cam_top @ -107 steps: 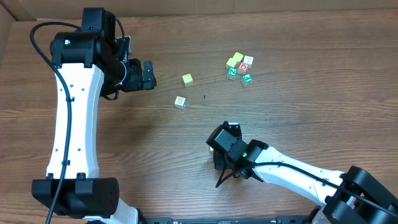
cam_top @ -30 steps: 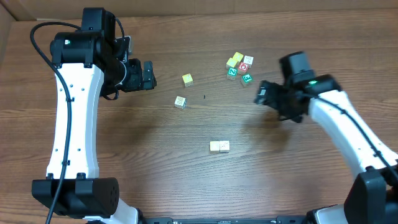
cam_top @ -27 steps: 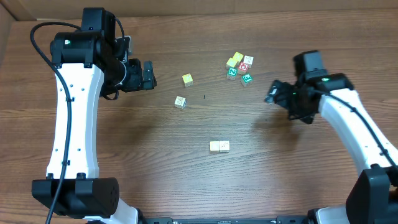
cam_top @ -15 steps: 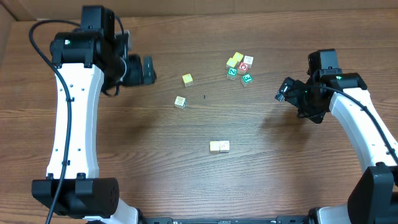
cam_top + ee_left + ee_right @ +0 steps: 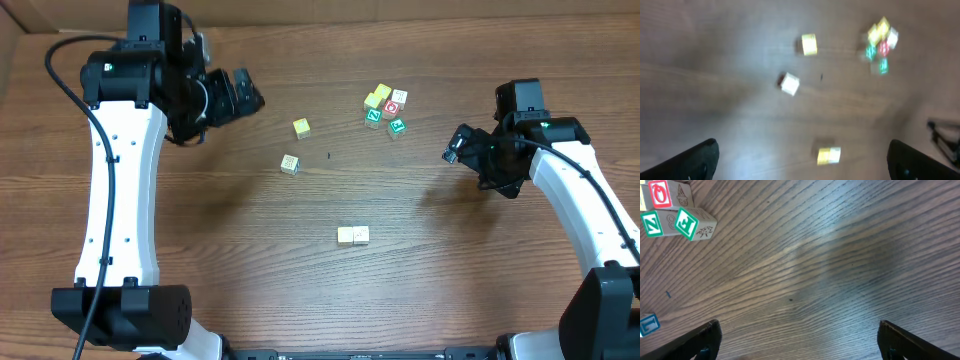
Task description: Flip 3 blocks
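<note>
changed: right gripper (image 5: 454,148) has backed off to the right, jaws spread, empty; left gripper (image 5: 248,94) now tilting in, jaws spread, empty | blocks: cream pair (image 5: 353,235) lying centre-front, patterned block (image 5: 289,164) and yellow block (image 5: 301,127) beyond | read: left arm's turn next, I'd say

Dark brown wood-grain table (image 5: 250,290), evenly lit, marked by soft diffuse shadows; grain running left to right in overhead view. Paler tan panel (image 5: 40,12) beyond far left corner.
</note>
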Controlling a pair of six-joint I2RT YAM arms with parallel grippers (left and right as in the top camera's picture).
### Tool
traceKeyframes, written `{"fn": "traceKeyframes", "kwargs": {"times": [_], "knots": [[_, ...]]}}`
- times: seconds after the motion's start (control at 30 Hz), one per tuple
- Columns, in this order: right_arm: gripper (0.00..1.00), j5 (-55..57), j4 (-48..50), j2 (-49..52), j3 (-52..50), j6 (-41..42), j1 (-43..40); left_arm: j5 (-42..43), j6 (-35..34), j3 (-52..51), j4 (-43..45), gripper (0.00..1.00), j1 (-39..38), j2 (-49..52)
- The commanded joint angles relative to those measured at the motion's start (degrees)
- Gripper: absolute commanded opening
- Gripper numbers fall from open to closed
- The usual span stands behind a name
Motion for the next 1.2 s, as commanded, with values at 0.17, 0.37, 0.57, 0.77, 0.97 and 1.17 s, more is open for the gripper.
{"fn": "traceKeyframes", "kwargs": {"times": [0.17, 0.37, 0.57, 0.77, 0.97, 1.17], "knots": [[1.0, -0.33, 0.2, 0.11, 0.9, -0.61, -0.17, -2.54, 9.99, -10.88, 1.81, 1.0, -8.55, 0.46], [1.0, -0.33, 0.2, 0.11, 0.9, -0.63, -0.17, -3.58, 10.99, -21.92, 14.25, 1.0, -15.8, 0.46], [1.0, -0.33, 0.2, 0.11, 0.9, -0.61, -0.17, -11.08, 5.27, -22.51, 21.07, 0.79, -16.37, 0.48], [1.0, -0.33, 0.2, 0.11, 0.9, -0.63, -0.17, -15.96, 1.99, -22.67, 22.67, 0.52, -16.57, 3.85], [1.0, -0.33, 0.2, 0.11, 0.9, -0.63, -0.17, -18.08, 2.1, -22.67, 23.43, 0.55, -16.37, 10.78], [1.0, -0.33, 0.2, 0.11, 0.9, -0.61, -0.17, -19.32, 7.69, -22.67, 26.73, 0.57, -16.37, 15.85]]}}
